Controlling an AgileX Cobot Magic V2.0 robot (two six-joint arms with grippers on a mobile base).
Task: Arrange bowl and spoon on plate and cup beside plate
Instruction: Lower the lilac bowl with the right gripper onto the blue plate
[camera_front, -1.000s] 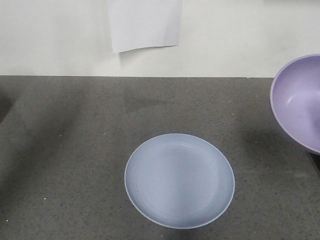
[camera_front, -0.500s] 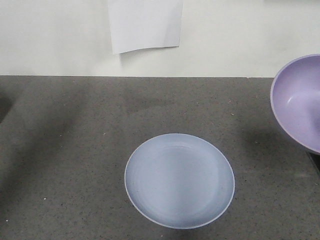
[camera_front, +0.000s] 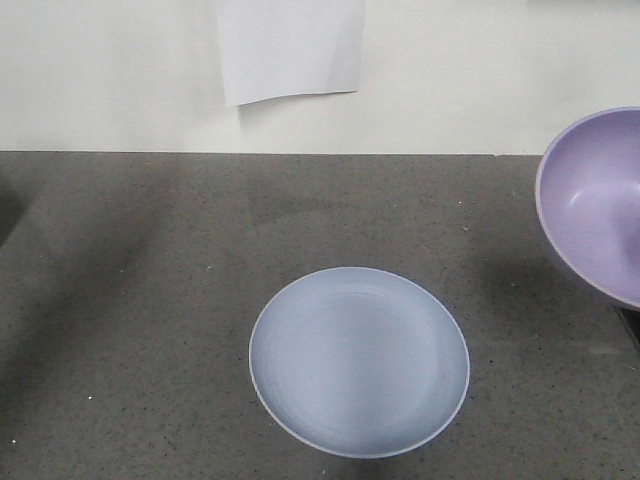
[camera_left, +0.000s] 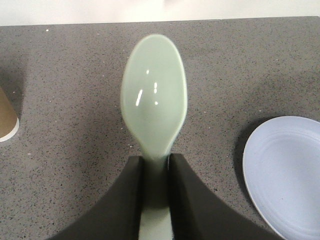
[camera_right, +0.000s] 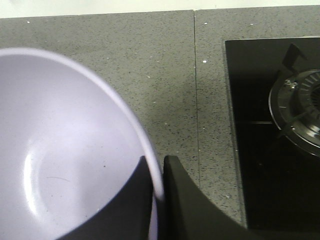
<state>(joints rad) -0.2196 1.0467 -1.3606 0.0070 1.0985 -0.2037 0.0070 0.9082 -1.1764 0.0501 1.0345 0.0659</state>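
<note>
Front-facing view gives me the plate (camera_front: 358, 360) lying flat on the grey desk (camera_front: 150, 300), near and central. The bowl (camera_front: 595, 200) hangs tilted at the right edge, apart from the plate and partly cut off. On the right wrist view my right fingers (camera_right: 185, 200) pinch its rim, one inside and one outside, with a black hob (camera_right: 270, 135) to the right. My left fingers (camera_left: 125, 200) clamp the spoon (camera_left: 154, 95) by its handle over the desk, with the cup (camera_left: 6, 120) at that view's left edge.
</note>
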